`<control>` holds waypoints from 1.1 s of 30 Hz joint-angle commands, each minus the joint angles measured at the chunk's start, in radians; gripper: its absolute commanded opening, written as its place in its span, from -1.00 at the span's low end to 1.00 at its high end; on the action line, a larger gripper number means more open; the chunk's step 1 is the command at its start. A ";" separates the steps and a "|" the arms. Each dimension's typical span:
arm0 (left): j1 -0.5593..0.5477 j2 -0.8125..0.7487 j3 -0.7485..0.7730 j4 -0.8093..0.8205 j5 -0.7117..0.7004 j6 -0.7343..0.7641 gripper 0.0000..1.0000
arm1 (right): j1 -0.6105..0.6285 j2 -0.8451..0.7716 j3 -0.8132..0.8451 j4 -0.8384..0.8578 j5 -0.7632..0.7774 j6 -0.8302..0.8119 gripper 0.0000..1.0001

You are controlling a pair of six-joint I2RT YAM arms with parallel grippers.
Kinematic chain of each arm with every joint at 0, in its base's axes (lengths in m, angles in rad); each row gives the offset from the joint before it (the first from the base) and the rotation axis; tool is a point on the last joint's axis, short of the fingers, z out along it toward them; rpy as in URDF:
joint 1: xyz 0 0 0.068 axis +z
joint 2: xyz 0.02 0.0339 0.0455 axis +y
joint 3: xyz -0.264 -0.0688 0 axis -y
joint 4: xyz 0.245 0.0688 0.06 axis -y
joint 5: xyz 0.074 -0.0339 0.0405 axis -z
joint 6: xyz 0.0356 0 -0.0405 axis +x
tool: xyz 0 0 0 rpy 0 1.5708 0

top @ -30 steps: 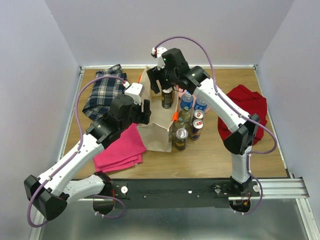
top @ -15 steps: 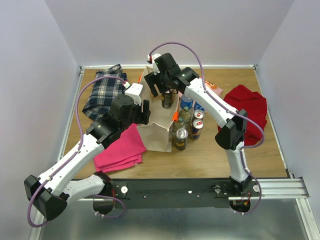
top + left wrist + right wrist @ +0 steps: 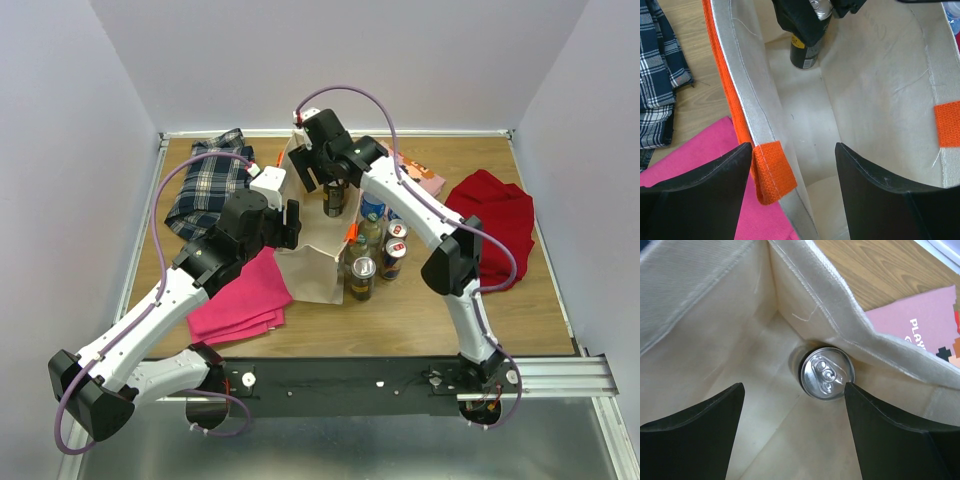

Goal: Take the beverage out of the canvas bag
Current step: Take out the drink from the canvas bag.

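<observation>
Standing up inside the canvas bag point(image 3: 310, 262), at its far end, is the drink can point(image 3: 827, 373). The bag sits in the middle of the tabletop point(image 3: 400, 320), nearer the far edge. The right fingers point(image 3: 700, 422) are wide apart above the can, and its top shows between them. The left fingers point(image 3: 705, 187) are apart too, one on each side of the bag's left wall, by the orange handle point(image 3: 772, 167).

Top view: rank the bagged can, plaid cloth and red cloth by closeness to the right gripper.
1. Can, inside the canvas bag, just below the right gripper.
2. Plaid cloth, back left.
3. Red cloth, far right.
</observation>
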 commanded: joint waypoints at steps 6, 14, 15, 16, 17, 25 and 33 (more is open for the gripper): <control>0.002 -0.013 -0.015 0.011 -0.004 0.014 0.54 | 0.001 0.090 0.048 -0.029 0.146 0.000 0.79; 0.002 -0.009 -0.013 0.014 -0.001 0.021 0.54 | 0.002 0.114 0.056 -0.018 0.258 0.007 0.80; 0.002 -0.009 -0.013 0.015 -0.001 0.021 0.54 | -0.001 0.116 0.058 -0.018 0.263 0.009 0.80; 0.002 -0.009 -0.015 0.015 -0.001 0.021 0.55 | 0.002 0.119 0.053 -0.014 0.265 0.004 0.82; 0.002 -0.009 -0.015 0.015 -0.003 0.021 0.55 | 0.001 0.123 0.049 -0.011 0.277 0.003 0.82; 0.002 -0.013 -0.018 0.012 -0.006 0.024 0.56 | 0.001 0.160 0.062 -0.008 0.268 0.010 0.82; 0.002 -0.009 -0.012 0.006 -0.010 0.034 0.56 | 0.001 0.183 0.059 0.008 0.229 0.021 0.81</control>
